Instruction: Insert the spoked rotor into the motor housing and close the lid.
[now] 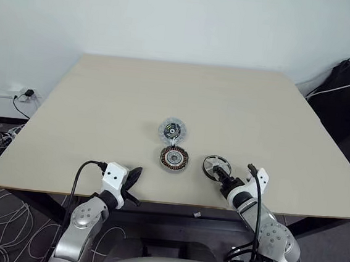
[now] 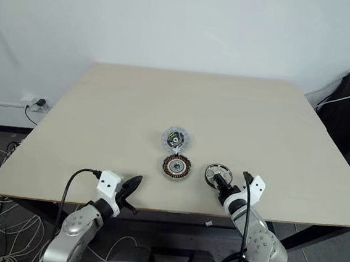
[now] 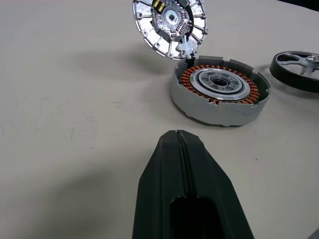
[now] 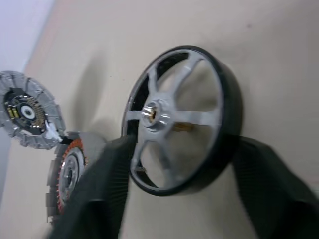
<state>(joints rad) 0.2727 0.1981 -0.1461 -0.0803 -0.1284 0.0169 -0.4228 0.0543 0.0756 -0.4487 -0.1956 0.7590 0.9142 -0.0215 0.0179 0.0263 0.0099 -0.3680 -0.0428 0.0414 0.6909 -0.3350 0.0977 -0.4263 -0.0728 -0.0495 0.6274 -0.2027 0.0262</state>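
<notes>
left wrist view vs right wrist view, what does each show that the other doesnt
Left wrist view alone: the left gripper, jaws pressed shut, pointing at the housing with copper windings, whose open top is seen from above.

Right wrist view alone: the right gripper, its jaws either side of the spoked rotor, and the rotor's brass-coloured hub up close between slim silver spokes. Whether the jaws already pinch the rim is unclear.

Both: the beige table, the rotor, the wound housing, and the hinged lid standing open, its circuit face showing.

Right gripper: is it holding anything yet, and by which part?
Cannot be told. The right gripper has its fingers on either side of the spoked rotor's dark rim, but a closed grip isn't visible.
</notes>
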